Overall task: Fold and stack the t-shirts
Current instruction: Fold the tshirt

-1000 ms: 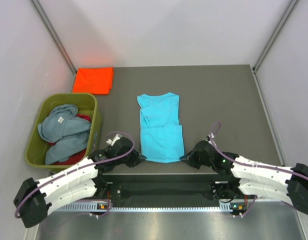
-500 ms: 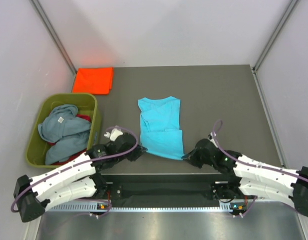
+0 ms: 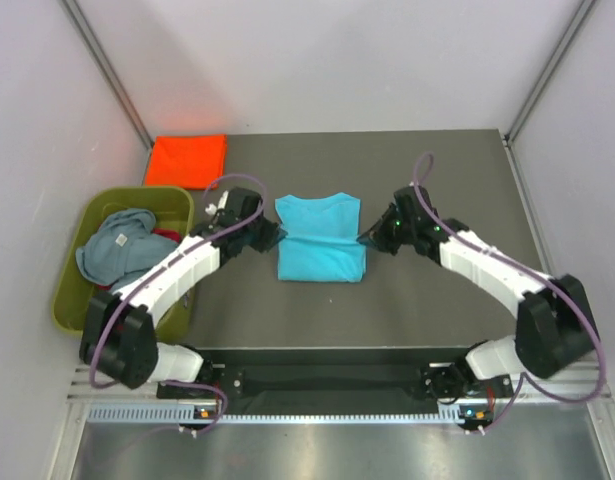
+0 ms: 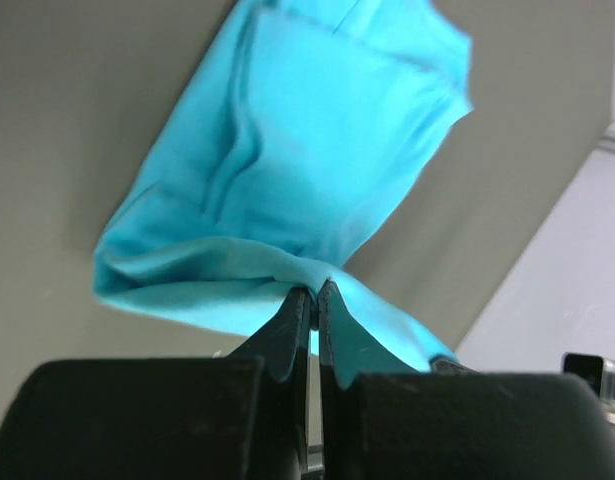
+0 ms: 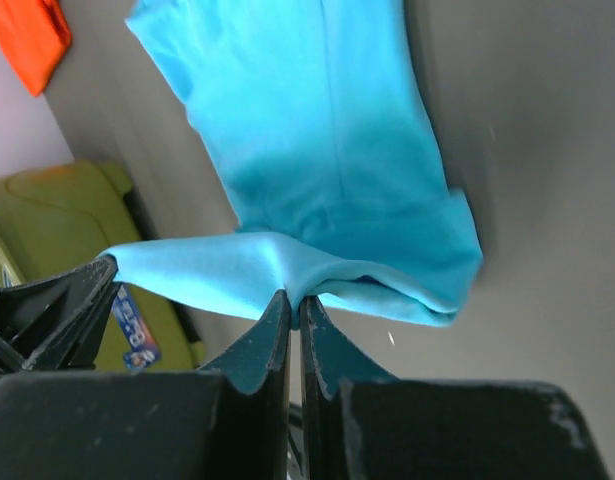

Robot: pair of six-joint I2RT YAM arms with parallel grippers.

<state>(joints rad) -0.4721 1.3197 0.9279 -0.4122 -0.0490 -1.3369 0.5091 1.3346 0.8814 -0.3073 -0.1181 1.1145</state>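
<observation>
The turquoise t-shirt [image 3: 321,242] lies folded centrally, orange-red t-shirt [image 3: 187,160] far-left, grey-blue t-shirt [image 3: 120,250] crumpled over seemingly red t-shirt [image 3: 165,236].

Nothing legible. Blue sticker [image 5: 135,328], lower left of right wrist view, has print but too blurred. White tag [image 3: 120,238] on grey-blue shirt [image 3: 137,258], top view left: too small.

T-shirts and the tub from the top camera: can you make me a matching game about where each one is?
Things:
1. turquoise t-shirt
2. orange-red t-shirt
3. grey-blue t-shirt
4. olive-green tub

Places:
A. folded flat at the far left corner of the table
B. crumpled inside the tub
C. pinched by the left claw and the right claw, mid-table
D. by the table's left edge, holding clothes

Pairs: 1-C, 2-A, 3-B, 4-D
</observation>
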